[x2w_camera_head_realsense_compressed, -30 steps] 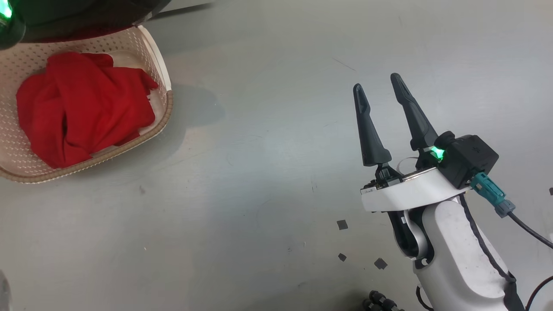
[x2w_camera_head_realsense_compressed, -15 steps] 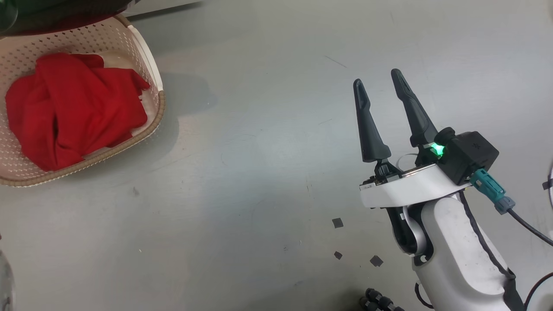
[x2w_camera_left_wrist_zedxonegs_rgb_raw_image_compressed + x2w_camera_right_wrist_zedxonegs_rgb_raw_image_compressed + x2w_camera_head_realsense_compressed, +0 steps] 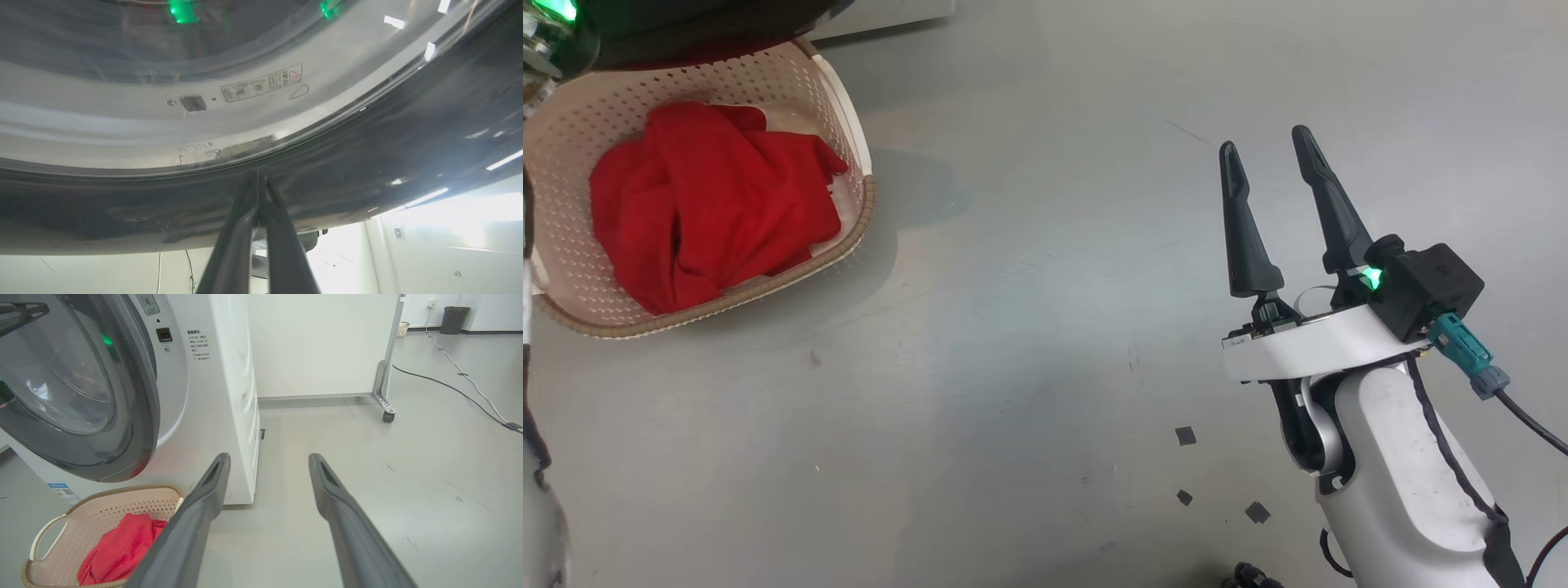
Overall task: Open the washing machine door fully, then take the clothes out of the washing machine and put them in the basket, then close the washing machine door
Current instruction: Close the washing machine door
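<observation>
Head view: upper left, basket [image 3: 864, 214] on the grey floor [image 3: 1029, 327]. The red clothes [image 3: 711, 204] are bunched inside and cover most of its bottom. Lower centre-right, small dark tape squares [image 3: 1186, 436]. Right side, right gripper [image 3: 1264, 143] with fingers spread well apart and nothing between them, over bare floor, well apart from the basket.

Left wrist view, close up: left gripper [image 3: 258, 179] fingers pressed together, nothing seen between them. Tips are at the glossy black rim of the door [image 3: 408, 134]; contact can't be told. Warning sticker [image 3: 261, 81] on the grey ring above.

Right wrist view adds the white washing machine [image 3: 216, 396] at left, door standing off its front. The basket with the clothes sits below it, lower left. Wheeled panel [image 3: 327, 343] centre back; cable [image 3: 449, 386] and dark bin [image 3: 453, 314] upper right.
</observation>
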